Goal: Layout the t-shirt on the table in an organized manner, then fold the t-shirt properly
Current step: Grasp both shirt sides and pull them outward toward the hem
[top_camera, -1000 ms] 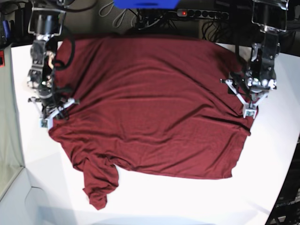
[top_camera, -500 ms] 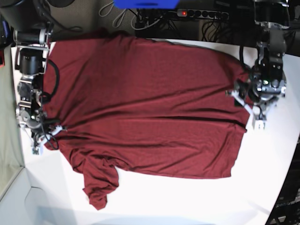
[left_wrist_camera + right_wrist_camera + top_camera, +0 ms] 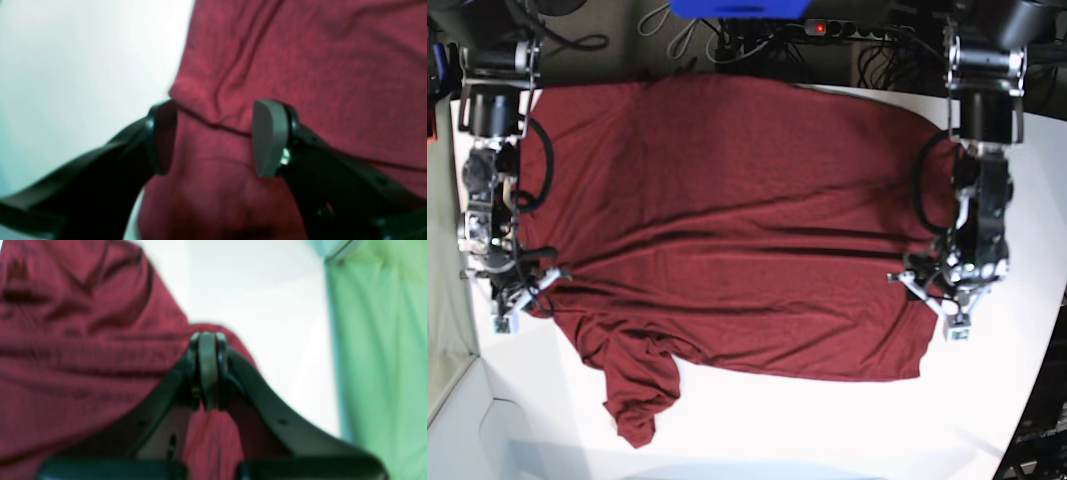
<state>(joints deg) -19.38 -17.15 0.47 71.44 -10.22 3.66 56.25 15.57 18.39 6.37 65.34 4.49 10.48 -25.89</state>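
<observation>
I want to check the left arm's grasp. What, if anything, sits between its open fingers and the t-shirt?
Nothing visible does. The left gripper is open, with its fingers straddling the edge of the t-shirt over the table; only fabric fills the gap.

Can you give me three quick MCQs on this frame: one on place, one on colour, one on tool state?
1. Where does the bunched sleeve lie in the base view?
A. lower left of the t-shirt
B. upper right
C. off the table

2. What colour is the t-shirt?
A. navy
B. dark red
C. grey

3. How do the two tools stand?
A. both open
B. left tool open over the fabric, right tool shut
C. both shut

Key:
1 A: the crumpled sleeve trails from the shirt's lower left corner onto the white table.
2 B: the fabric is maroon in every view.
3 B: the left tool shows a wide gap with cloth between its pads, while the right tool has its pads pressed together.
</observation>
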